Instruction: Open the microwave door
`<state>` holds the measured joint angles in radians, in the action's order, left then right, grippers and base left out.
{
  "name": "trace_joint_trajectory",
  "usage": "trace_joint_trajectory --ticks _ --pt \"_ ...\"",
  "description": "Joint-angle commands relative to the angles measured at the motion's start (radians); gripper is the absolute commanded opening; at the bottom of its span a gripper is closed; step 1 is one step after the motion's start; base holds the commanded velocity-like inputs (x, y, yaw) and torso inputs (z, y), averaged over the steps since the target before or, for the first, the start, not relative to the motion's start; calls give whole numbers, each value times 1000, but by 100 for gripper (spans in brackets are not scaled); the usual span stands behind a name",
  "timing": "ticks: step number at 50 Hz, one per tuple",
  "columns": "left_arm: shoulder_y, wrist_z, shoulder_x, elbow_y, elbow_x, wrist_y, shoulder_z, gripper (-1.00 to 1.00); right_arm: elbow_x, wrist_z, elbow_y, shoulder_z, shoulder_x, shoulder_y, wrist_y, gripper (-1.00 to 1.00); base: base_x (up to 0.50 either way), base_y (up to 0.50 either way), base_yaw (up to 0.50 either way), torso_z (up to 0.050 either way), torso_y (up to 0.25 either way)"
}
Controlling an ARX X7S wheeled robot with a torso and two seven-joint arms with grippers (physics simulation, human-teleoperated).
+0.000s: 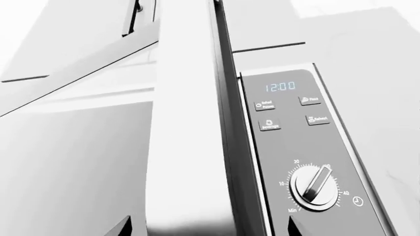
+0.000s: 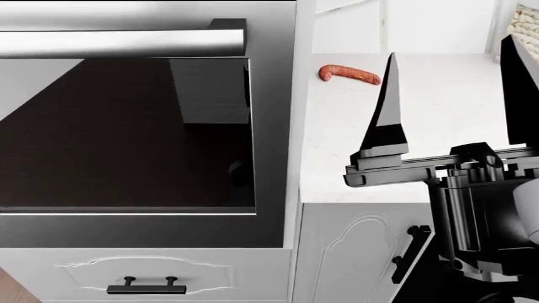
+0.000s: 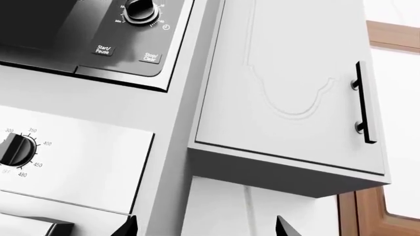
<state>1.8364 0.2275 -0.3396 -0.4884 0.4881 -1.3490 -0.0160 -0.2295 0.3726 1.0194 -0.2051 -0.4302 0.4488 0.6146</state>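
Robot arm close to the microwave, jaws apart.

The left gripper (image 1: 210,228) sits right up near the microwave door handle (image 1: 187,123), its jaws apart with the bar between the tips. The control panel (image 1: 298,147) with clock and dial (image 1: 315,184) is just right of it. The right gripper (image 2: 450,101) hangs with jaws wide apart over the white desk (image 2: 421,126), near a sausage (image 2: 349,74). An oven (image 2: 126,132) is below.
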Motion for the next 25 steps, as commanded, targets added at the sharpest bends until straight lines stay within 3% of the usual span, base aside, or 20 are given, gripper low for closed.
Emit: trace_joint_trajectory --ticks 1,25 --pt "38 9 0 -33 20 -41 18 100 -12 13 6 -2 -11 5 3 100 0 0 0 0 0" --pt "129 54 124 -162 158 -205 72 100 -28 40 4 -11 -31 -1 -17 100 0 0 0 0 0"
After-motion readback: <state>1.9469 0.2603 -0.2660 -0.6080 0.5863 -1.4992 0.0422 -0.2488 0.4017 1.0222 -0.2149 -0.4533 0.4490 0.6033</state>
